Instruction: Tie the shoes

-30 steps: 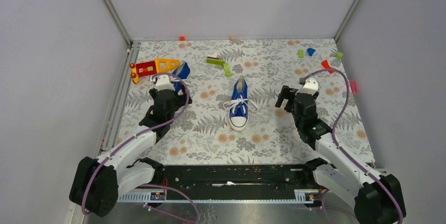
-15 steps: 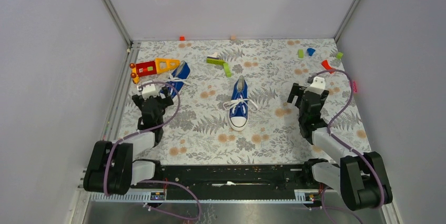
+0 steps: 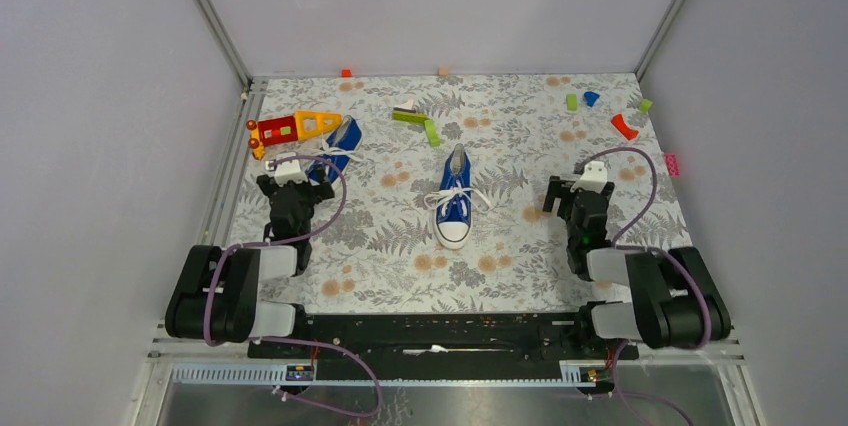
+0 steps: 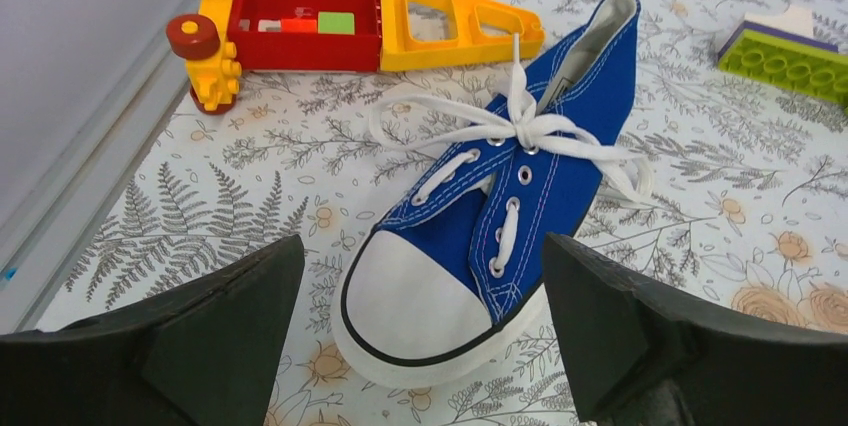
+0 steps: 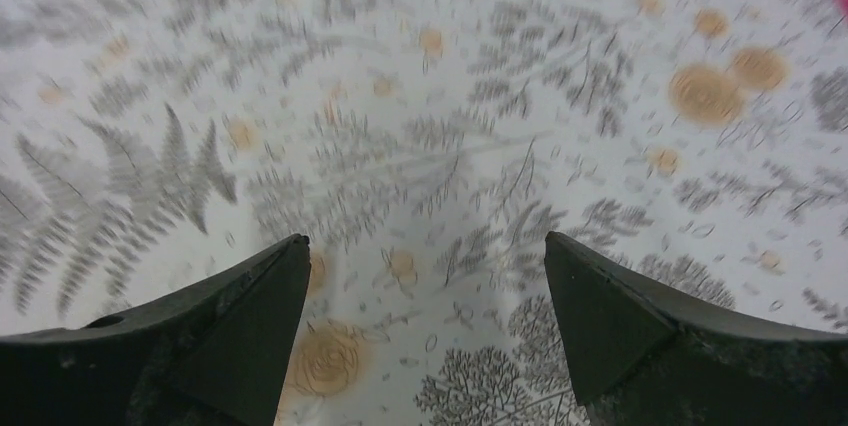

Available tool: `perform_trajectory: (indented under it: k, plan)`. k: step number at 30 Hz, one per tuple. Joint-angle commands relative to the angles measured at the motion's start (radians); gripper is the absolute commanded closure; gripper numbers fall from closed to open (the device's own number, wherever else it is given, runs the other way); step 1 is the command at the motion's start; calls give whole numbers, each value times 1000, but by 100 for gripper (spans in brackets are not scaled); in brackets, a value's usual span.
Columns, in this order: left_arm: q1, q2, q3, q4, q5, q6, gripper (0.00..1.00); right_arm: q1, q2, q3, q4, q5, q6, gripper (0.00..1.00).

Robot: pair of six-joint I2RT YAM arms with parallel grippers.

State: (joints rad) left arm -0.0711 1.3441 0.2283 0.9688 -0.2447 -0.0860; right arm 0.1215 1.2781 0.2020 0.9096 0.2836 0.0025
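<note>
- left sneaker, blue canvas with a white toe cap, lies at the far left of the floral tablecloth, toe towards the arms, its heel just beside the red and yellow toy cart.
- its white laces are gathered in a knot with loops to both sides. it reads as a finished bow.
- centre sneaker sits mid-table, toe also towards the arms. its laces spread across the tongue like a bow, though the top view is too small to be sure.
- left gripper hangs just short of the left sneaker's toe, fingers spread wide and holding nothing.
- right gripper is over bare cloth well to the right of the centre sneaker, fingers also spread and empty. its wrist view is blurred.
- judged from this, the tying looks done or all but done. the next move likely calls only for a check that each bow is snug, or for parking the arms.
- room: the centre sneaker has open cloth on every side.
- the left sneaker has the toy cart close behind it, but open cloth between it and the metal rail at the table's left edge.
- the green brick and small pieces along the far edge are well apart from both shoes.
</note>
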Motion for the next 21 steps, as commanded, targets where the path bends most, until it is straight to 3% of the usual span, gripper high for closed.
perform_trajectory:
  k: [1,2,3,5,21]
  plan:
    - [5,2,-3,113,-33,-15,1,-6,60,33,133,-22,-31,5]
    - [5,1,-3,113,-33,-15,1,-11,63,66,53,-39,-30,7]
    - [5,1,-2,112,-33,-14,1,-17,86,67,90,-53,-30,8]
    - [5,1,0,108,-33,-14,1,-20,83,52,120,-31,-12,1]
    - [-1,3,5,102,-39,-6,1,-20,83,57,109,-31,-17,0]
